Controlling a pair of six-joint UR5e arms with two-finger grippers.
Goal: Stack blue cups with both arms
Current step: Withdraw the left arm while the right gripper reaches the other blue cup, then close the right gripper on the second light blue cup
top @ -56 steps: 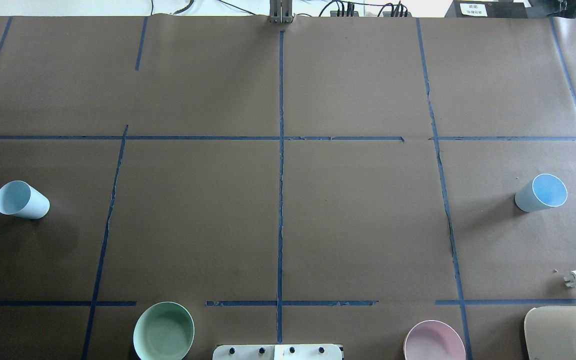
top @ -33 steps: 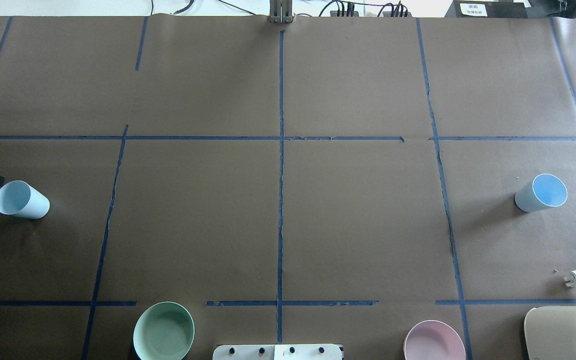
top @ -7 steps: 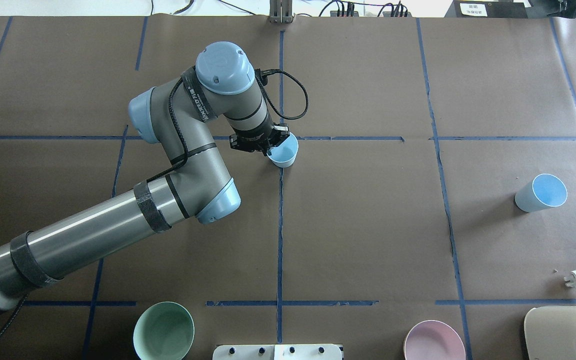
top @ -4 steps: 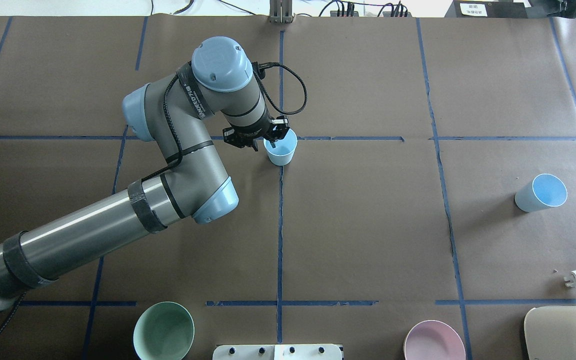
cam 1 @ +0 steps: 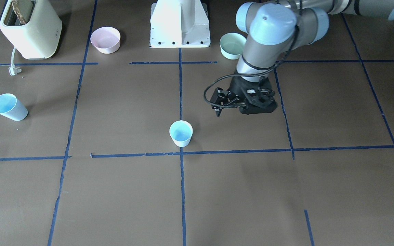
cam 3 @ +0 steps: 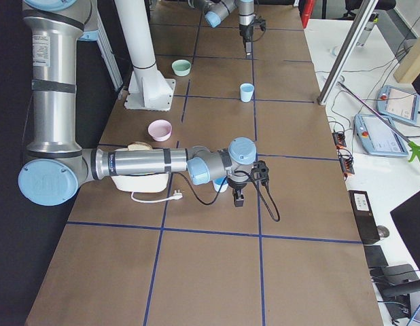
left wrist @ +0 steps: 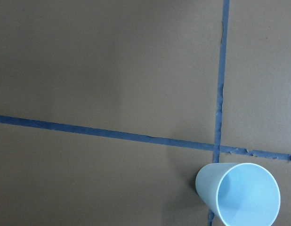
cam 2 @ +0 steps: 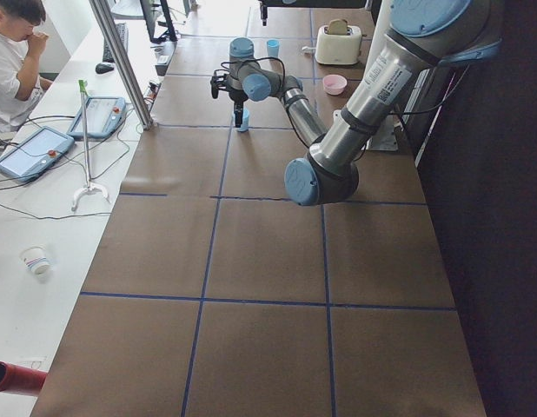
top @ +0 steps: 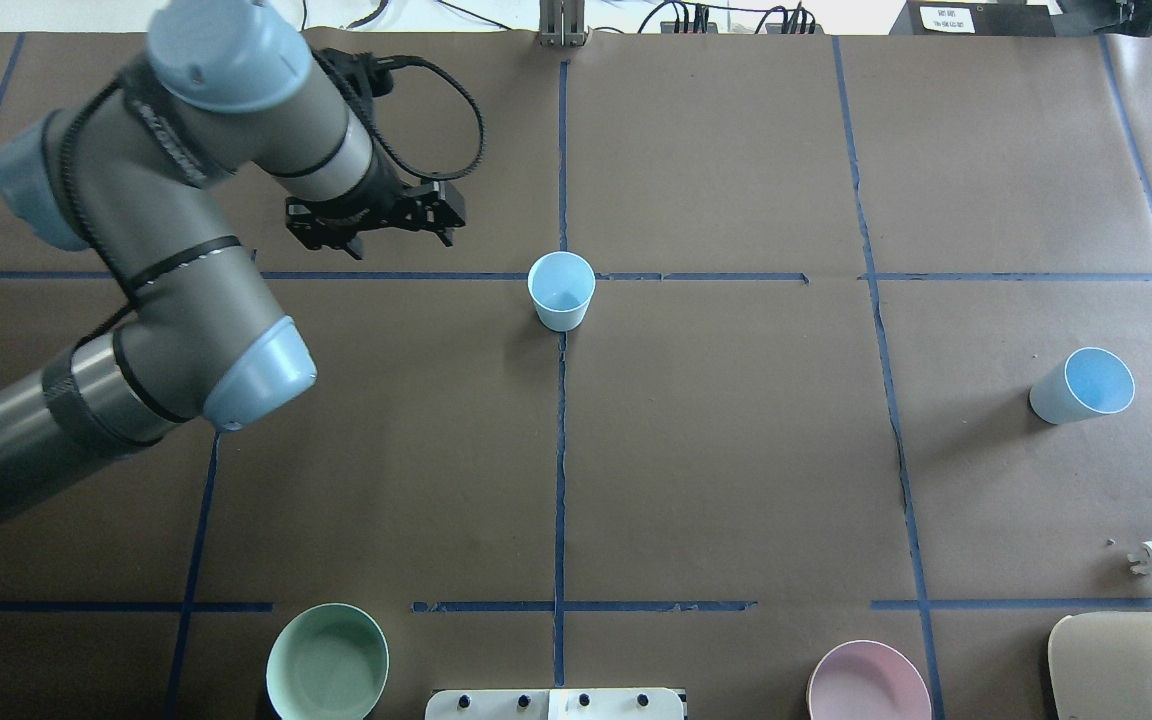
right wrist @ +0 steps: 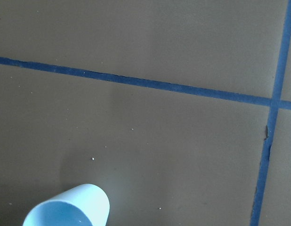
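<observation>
Claw (top: pixel 386 232) of the bent left arm (top: pixel 186 300) hangs spread wide and empty, apart from the upright blue cup (top: pixel 561 290).

Your table's wrapped in brown paper (top: pixel 736 450), with blue tape lines (top: pixel 561 450) cutting it into squares. Along the robot's edge you've got a mint-green bowl (top: pixel 327 662) and a pink bowl (top: pixel 868 683), well apart, both open side up. Past the pink one sits a cream toaster (cam 1: pixel 31 29) with something brown poking out of its slot. Its white plug (cam 1: pixel 12 70) lies loose on the paper just beside it. Off to the side, someone in a white tee (cam 2: pixel 12 69) sits near a tablet-like screen (cam 2: pixel 32 152).
</observation>
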